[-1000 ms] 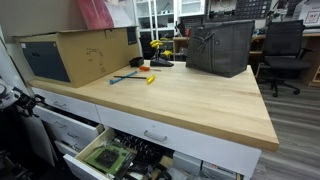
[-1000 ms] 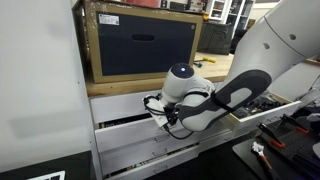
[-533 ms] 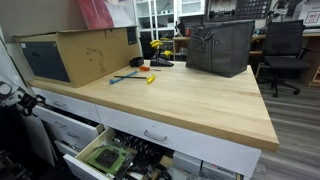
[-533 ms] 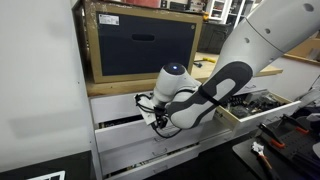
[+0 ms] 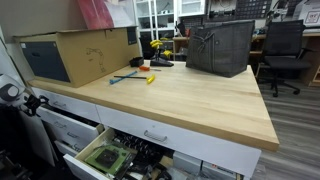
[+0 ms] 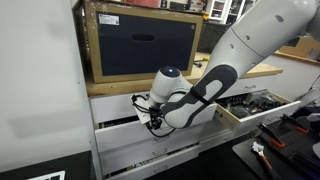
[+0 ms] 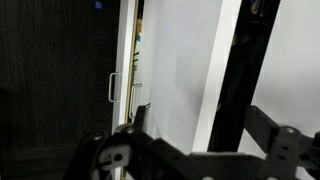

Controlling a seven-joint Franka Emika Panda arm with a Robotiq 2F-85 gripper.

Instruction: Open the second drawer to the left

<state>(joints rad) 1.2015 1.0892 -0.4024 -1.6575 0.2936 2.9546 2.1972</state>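
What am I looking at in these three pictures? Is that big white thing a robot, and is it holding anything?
Yes, the white thing is a robot arm. At its end is a gripper, a sort of two-fingered hand. Two pictures come from cameras standing in the room. The dark third one comes from a camera on the arm's wrist, looking closely at white drawer fronts and a small handle. On the wooden bench are a cardboard box, a grey bag and a few small tools. Below, an open drawer shows green circuit boards. The gripper is down by the drawers. It is open and not holding anything.
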